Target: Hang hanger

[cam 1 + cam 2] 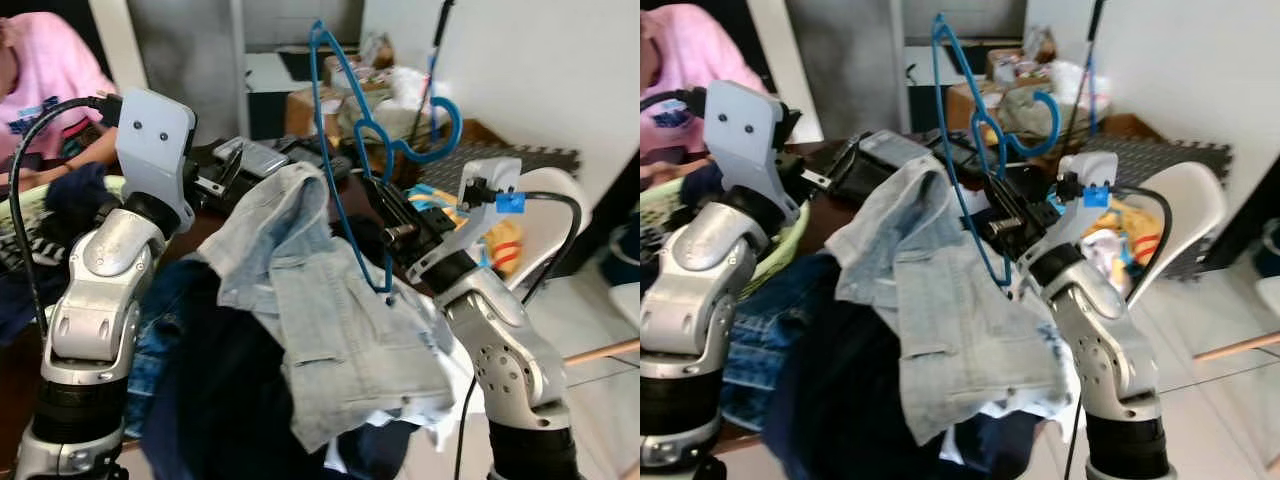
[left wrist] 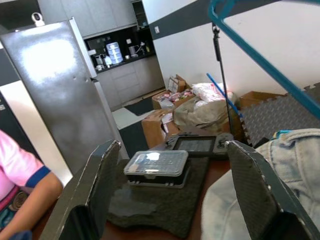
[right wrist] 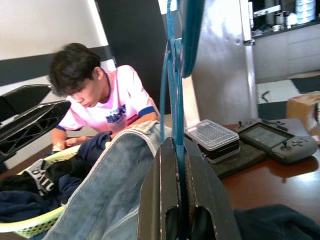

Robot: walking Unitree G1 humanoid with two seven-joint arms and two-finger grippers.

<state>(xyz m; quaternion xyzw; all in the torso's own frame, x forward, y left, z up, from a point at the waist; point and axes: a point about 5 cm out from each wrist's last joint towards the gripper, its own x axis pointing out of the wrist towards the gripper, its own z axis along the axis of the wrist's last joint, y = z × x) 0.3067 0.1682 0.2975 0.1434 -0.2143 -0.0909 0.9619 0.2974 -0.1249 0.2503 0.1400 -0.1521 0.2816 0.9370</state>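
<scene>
Cluttered table [image 1: 215, 225]; right gripper [image 1: 398, 228] pinching hanger [image 1: 345, 150], left gripper [image 2: 170, 200] gaping empty. Jacket [image 1: 330, 320] not on the hanger, lying on the clothes pile.

I see a glossy blue plastic hanger [image 1: 345, 120] above a soft, faded denim garment [image 1: 330, 320]. Beyond the garment, a clear plastic box [image 2: 156, 164] sits on a polished wooden table [image 3: 270, 187].
</scene>
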